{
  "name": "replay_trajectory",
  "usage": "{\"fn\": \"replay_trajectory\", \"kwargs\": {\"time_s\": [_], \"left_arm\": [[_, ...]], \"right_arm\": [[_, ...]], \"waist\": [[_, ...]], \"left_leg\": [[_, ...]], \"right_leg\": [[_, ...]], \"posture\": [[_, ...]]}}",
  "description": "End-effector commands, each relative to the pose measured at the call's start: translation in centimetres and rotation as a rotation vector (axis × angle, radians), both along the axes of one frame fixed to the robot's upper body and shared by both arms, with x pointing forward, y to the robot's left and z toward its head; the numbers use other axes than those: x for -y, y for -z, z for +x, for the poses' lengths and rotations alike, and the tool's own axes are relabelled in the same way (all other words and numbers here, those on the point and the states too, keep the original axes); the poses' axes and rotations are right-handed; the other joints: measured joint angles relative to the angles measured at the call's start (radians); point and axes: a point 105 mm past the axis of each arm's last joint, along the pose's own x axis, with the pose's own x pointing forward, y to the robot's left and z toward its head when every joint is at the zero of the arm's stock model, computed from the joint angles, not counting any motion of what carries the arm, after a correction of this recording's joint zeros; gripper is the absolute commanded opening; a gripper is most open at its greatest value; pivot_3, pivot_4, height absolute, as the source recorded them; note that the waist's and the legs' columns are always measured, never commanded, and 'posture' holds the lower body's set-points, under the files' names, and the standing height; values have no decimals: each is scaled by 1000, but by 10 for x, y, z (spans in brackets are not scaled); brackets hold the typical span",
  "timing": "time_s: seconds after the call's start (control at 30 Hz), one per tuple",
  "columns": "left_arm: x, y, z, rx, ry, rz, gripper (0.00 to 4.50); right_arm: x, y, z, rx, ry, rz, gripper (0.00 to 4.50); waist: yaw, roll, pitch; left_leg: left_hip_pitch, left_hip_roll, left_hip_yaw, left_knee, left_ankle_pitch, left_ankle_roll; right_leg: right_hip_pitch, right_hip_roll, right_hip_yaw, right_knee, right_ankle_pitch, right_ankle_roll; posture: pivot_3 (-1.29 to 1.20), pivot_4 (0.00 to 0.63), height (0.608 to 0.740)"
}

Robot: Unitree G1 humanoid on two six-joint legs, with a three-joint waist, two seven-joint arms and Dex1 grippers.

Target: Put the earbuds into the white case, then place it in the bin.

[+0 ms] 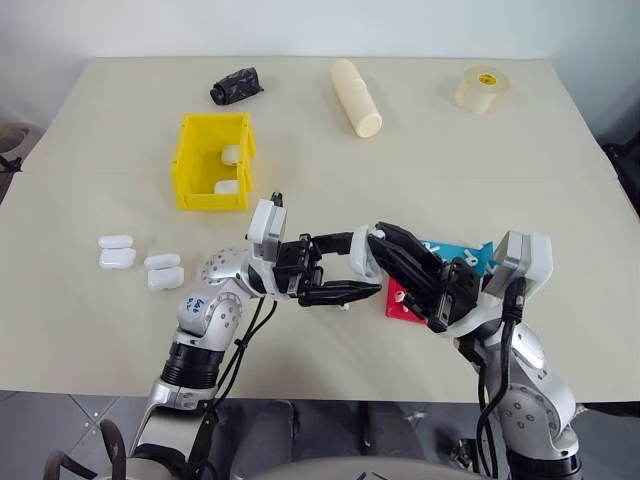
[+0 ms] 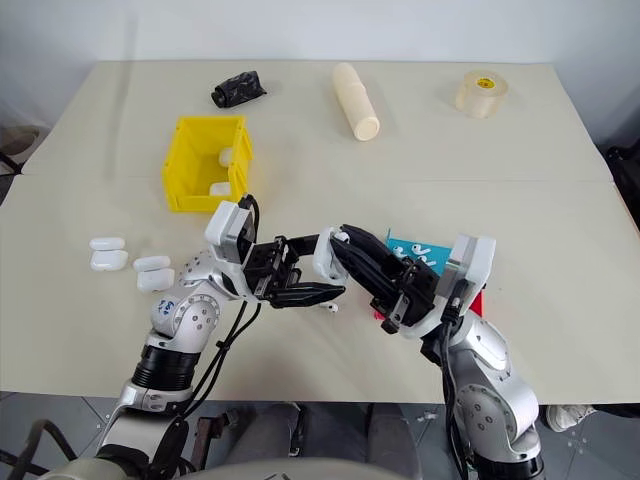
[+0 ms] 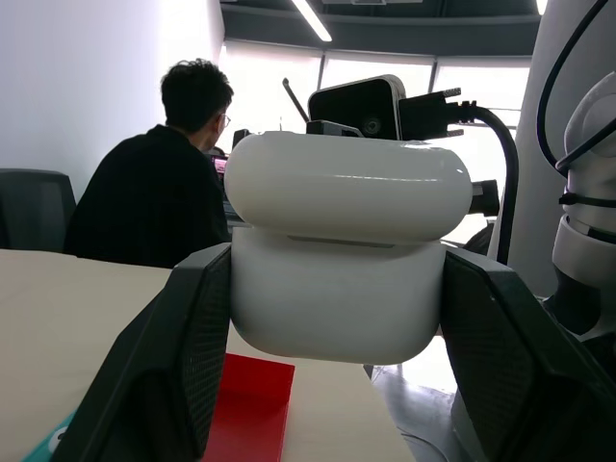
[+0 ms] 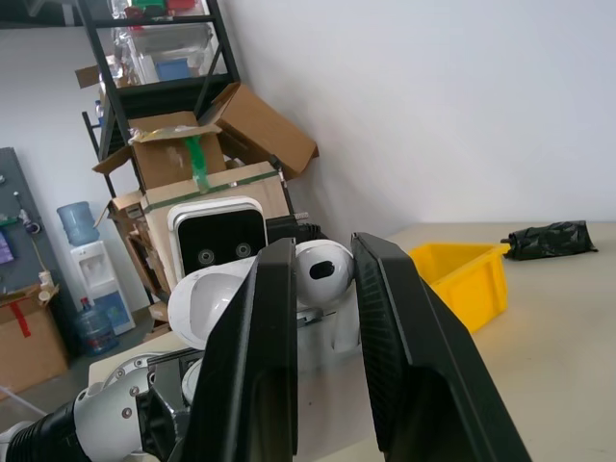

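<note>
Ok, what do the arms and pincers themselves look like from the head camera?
Both arms are silver-grey metal with white shell covers and black cable bundles running down the forearms. The left pincer and the right pincer each have two long black fingers tapering toward the tips, and a white camera block sits on each wrist. A small blue marking shows on the left arm's silver joint.
</note>
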Motion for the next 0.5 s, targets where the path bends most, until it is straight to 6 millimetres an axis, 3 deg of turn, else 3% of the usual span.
{"fn": "replay_trajectory", "kwargs": {"time_s": [0.03,0.23,0.37,0.5], "left_arm": [[1,-23,-6,80,24,-75,2835],[1,-23,-5,84,21,-77,2835],[-1,-18,-4,84,6,-61,2835],[-9,-2,1,92,-38,-5,2835]], "right_arm": [[-6,10,-1,-63,-53,-21,1213],[-4,7,-3,-64,-77,-25,3190],[9,-3,-3,-48,-35,-20,4459],[42,-5,-11,-40,54,-112,4459]], "waist": [[0,0,0],[0,0,0],[1,0,0],[6,0,0]], "left_leg": [[0,0,0,0,0,0],[0,0,0,0,0,0],[0,0,0,0,0,0],[0,0,0,0,0,0]], "right_leg": [[0,0,0,0,0,0],[0,0,0,0,0,0],[0,0,0,0,0,0],[0,-1,0,-1,0,0]], "posture": [[0,150,740],[0,150,740],[0,150,740],[0,150,740]]}}
